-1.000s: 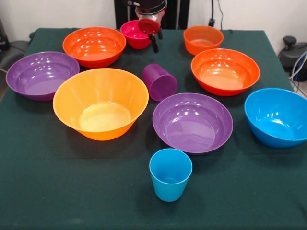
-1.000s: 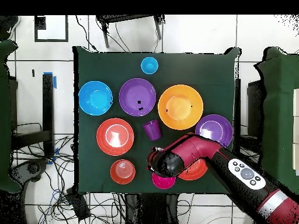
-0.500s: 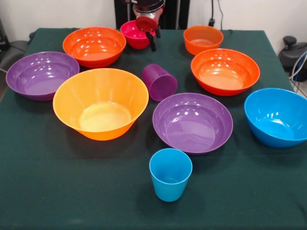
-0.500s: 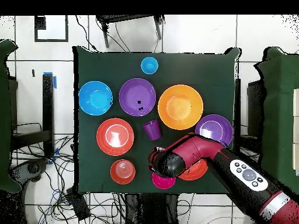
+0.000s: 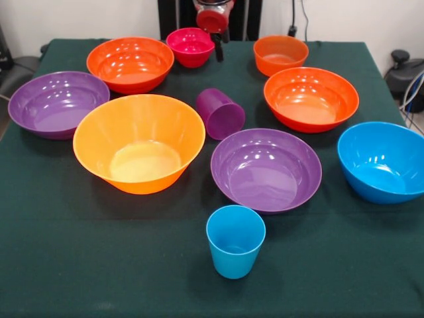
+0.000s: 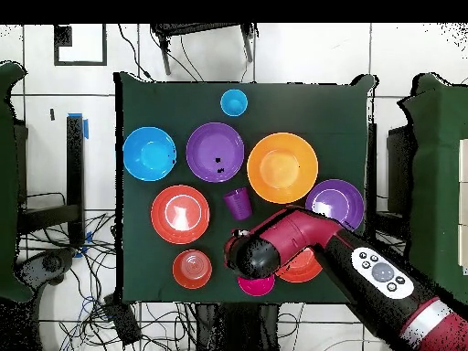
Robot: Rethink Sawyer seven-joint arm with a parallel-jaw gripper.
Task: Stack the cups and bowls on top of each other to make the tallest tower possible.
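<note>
Nothing is stacked yet: all ten pieces are seen apart on the green desk (image 5: 59,265). The light blue cup (image 5: 235,240) stands upright at the near edge, and the purple cup (image 5: 220,112) is tipped over in the middle, between the big orange bowl (image 5: 139,142) and a red-orange bowl (image 5: 311,98). A purple bowl (image 5: 266,169) lies just behind the blue cup, with the blue bowl (image 5: 382,161) to its side. A second purple bowl (image 5: 57,103), a second red-orange bowl (image 5: 130,63), the small magenta bowl (image 5: 190,46) and the small orange bowl (image 5: 281,54) are set farther back.

The pieces are judged light, stiff and slippery, being glossy plastic; a hold across a rim wall is likely surest, one finger inside and one outside. The widest bowls would best serve as the base.

The gripper (image 5: 216,44) hangs just beside the magenta bowl's rim, holding nothing; it is open.
</note>
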